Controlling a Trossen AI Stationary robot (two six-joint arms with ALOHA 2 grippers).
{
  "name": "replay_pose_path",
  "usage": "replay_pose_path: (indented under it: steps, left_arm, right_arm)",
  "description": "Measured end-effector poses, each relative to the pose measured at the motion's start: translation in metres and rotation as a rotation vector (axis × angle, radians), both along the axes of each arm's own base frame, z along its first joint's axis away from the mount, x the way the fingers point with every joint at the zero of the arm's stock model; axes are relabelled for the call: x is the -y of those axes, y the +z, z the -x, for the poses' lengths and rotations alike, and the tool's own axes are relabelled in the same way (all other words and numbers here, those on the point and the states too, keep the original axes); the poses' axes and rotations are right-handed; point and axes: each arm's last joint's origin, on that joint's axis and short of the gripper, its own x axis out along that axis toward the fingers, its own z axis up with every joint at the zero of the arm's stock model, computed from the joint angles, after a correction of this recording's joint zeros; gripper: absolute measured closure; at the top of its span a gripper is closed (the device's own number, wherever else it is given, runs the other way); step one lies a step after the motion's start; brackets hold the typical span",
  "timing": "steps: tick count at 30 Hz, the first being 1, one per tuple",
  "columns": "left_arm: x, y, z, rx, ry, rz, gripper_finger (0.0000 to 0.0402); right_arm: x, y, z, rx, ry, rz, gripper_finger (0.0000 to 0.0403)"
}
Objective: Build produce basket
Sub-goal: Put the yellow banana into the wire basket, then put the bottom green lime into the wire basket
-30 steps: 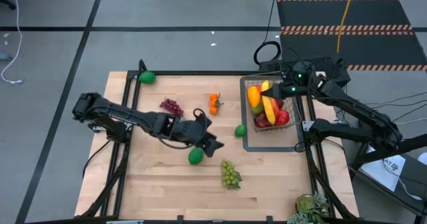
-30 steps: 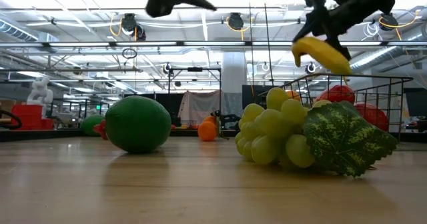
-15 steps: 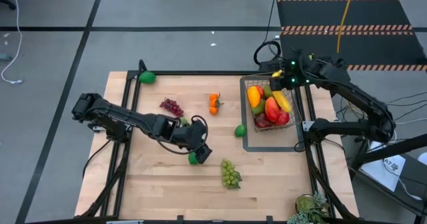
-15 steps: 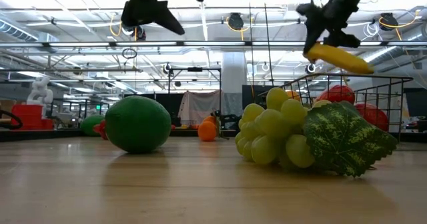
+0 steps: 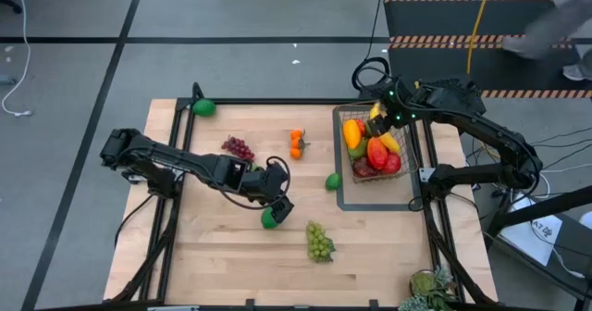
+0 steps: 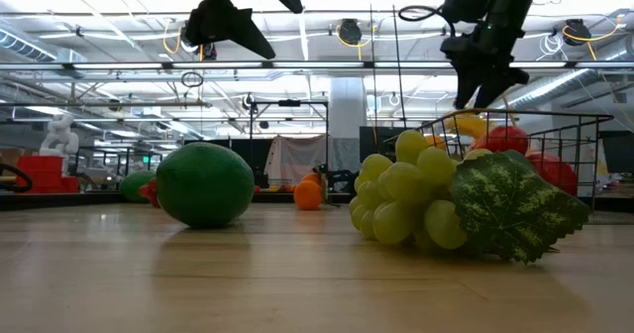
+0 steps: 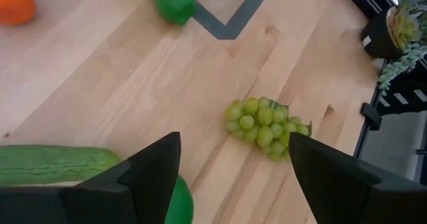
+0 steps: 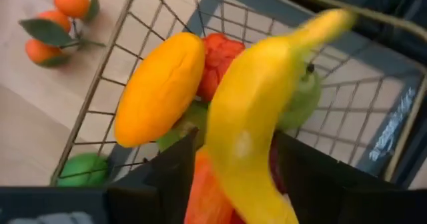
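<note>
The wire basket (image 5: 413, 167) stands at the table's right on a dark tray frame (image 5: 343, 200). It holds a mango (image 8: 160, 91), red apples (image 5: 393, 162) and the yellow banana (image 8: 253, 104). The banana rests slanting on the pile. My right gripper (image 8: 237, 164) hangs open just above it, over the basket's far end (image 5: 381, 118). In the low view the banana (image 6: 470, 127) sits below the fingertips, inside the wire. My left gripper (image 5: 277, 209) hangs open, slanting down over a round green fruit (image 7: 53, 164) at mid-table, clear of it.
Green grapes (image 5: 320, 242) lie near the front. A lime (image 5: 332, 180) sits beside the tray frame. Oranges (image 5: 297, 143) and purple grapes (image 5: 238, 148) lie farther back, and another green fruit (image 5: 204, 107) sits at the far left corner. A potted plant (image 5: 427, 288) stands off the near right corner.
My right gripper has swung over the basket's far end, tipped downward and rolled. The banana, which hung below its fingers, now lies on the pile in the basket. My left gripper has tipped down toward the round green fruit and sunk slightly.
</note>
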Motion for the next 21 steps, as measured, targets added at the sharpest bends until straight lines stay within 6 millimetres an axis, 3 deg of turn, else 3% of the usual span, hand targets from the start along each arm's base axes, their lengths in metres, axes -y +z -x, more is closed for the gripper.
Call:
replay_pose_path:
  steps: [6,11,21]
  left_arm:
    - [0.000,0.000,0.000,-0.001,0.014,0.012,0.0124]
    - [0.000,0.000,0.000,-0.003,0.054,0.046,0.0124]
    - [-0.006,-0.002,0.002,-0.025,0.298,0.156,0.0124]
  right_arm:
    - [0.001,0.003,-0.001,0.008,0.062,0.048,0.0145]
    - [-0.004,0.013,0.002,0.114,0.018,0.057,0.0113]
    - [-0.025,0.047,0.013,0.450,0.051,0.060,0.0114]
